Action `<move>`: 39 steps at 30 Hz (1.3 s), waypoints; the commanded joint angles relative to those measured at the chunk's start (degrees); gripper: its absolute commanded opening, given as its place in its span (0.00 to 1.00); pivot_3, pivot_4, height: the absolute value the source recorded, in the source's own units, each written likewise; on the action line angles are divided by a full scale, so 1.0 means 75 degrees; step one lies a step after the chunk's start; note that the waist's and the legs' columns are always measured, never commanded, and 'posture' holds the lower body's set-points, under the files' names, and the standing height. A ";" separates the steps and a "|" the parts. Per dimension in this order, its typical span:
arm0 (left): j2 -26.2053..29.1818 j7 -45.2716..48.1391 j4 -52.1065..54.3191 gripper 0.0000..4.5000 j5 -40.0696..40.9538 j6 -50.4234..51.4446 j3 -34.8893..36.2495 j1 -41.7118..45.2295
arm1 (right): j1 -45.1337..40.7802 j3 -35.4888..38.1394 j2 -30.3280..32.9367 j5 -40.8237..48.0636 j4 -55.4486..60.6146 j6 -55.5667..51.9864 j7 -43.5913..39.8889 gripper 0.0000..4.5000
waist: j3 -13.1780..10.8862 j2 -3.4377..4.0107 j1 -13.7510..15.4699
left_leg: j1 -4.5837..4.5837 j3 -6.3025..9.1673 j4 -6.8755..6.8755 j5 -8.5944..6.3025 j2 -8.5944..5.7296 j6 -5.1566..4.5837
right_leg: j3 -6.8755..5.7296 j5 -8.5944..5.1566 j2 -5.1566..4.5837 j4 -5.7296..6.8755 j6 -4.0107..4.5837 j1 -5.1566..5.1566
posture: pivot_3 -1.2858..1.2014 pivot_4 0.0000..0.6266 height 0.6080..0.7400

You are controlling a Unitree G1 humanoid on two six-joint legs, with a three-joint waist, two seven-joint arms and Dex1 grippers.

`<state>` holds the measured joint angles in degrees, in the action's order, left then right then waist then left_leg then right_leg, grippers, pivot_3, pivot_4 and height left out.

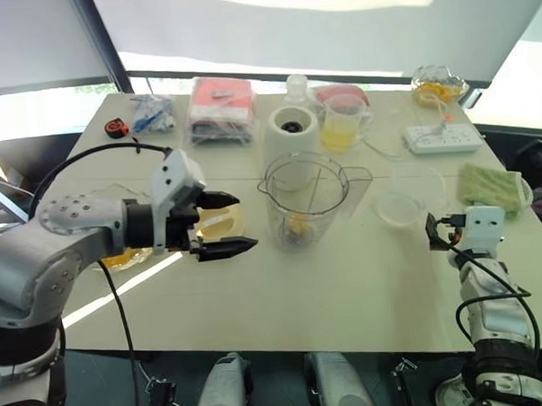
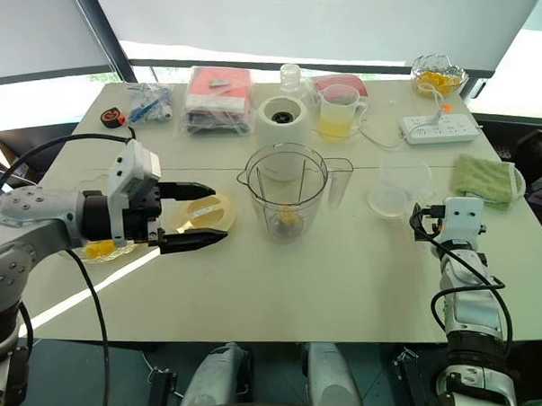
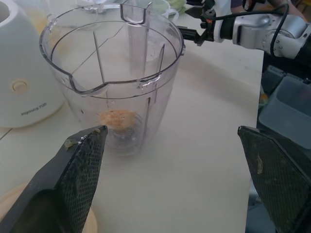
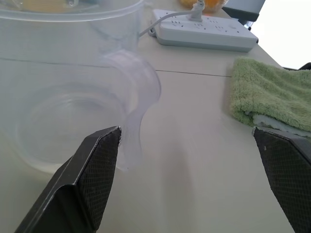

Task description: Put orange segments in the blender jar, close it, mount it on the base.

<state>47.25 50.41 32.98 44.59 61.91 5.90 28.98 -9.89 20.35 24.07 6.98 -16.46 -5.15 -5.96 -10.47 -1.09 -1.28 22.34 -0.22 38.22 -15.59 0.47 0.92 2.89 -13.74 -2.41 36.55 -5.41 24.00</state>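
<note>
Spanning most of the head views is the pale table (image 1: 284,301). Blender jar (image 1: 304,200) stands upright mid-table, lid off, just ahead of the left gripper's (image 1: 220,225) open mouth; fingertips near it but not touching. Left jaws spread wide, empty, pointing sideways at the jar wall; in the left wrist view the jar (image 3: 114,82) sits between and beyond the two fingers (image 3: 80,170). Orange segments (image 3: 118,118) lie at the jar's bottom by the blade hub.

Base (image 1: 292,130) is behind the jar, farther from the left jaws, standing on the table and apart from the jar. Jar not mounted.

Round yellowish lid (image 2: 202,212) lies flat on the table right below the left jaws. Plate with orange pieces (image 2: 102,250) sits behind that gripper, under the wrist.

Right gripper (image 1: 431,232) is low at the table's right side, jaws wide, holding nothing. Straight ahead of them: a low clear cup (image 4: 68,116), its handle just beyond the fingertip, no contact I can confirm. Green cloth (image 4: 272,94) is off to the outer side of the right jaws, white power strip (image 4: 204,33) farther ahead.

Far side of the table: clear mug of yellow liquid (image 1: 342,122), bowl with orange fruit (image 1: 439,86), red packet (image 1: 221,106).
</note>
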 commanded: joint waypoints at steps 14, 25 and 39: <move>0.0642 -0.0069 0.0332 0.99 0.0523 -0.0072 0.0089 -0.0071 | -0.1897 -0.0371 -0.0229 -0.0506 -0.2551 0.1181 0.0949 1.00 | -0.0001 -0.0001 -0.0294 | -0.0003 0.0000 -0.0002 0.0000 0.0000 0.0000 | 0.0006 0.0007 0.0003 0.0000 -0.0011 0.0000 | 0.52 0.24 1.00; 0.0875 -0.0325 0.0615 1.00 0.0997 0.0038 0.0325 -0.0439 | -0.2146 -0.0509 -0.0146 -0.0538 -0.3226 0.1811 0.0910 0.01 | -0.0002 0.0000 -0.0351 | -0.0002 0.0003 -0.0007 0.0000 0.0003 0.0000 | 0.0006 0.0016 -0.0001 -0.0001 -0.0028 0.0001 | 0.52 0.24 1.00; 0.1317 -0.0032 -0.0192 1.00 0.0799 -0.0453 0.0354 -0.0308 | -0.3576 -0.0617 0.1175 -0.0288 -0.1031 0.0960 -0.0367 0.01 | -0.0045 0.0056 -0.0364 | 0.0008 -0.0015 -0.0008 0.0000 -0.0009 -0.0001 | 0.0021 0.0017 0.0000 0.0000 -0.0030 0.0023 | 0.52 0.24 1.00</move>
<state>55.98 48.90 32.30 51.52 60.51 6.72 25.45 -32.80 15.84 30.20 3.67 -30.39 2.45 -5.73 -10.81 -0.68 -4.01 22.40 -0.33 38.15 -15.59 0.42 0.91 3.05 -13.60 -2.38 36.55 -5.65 24.19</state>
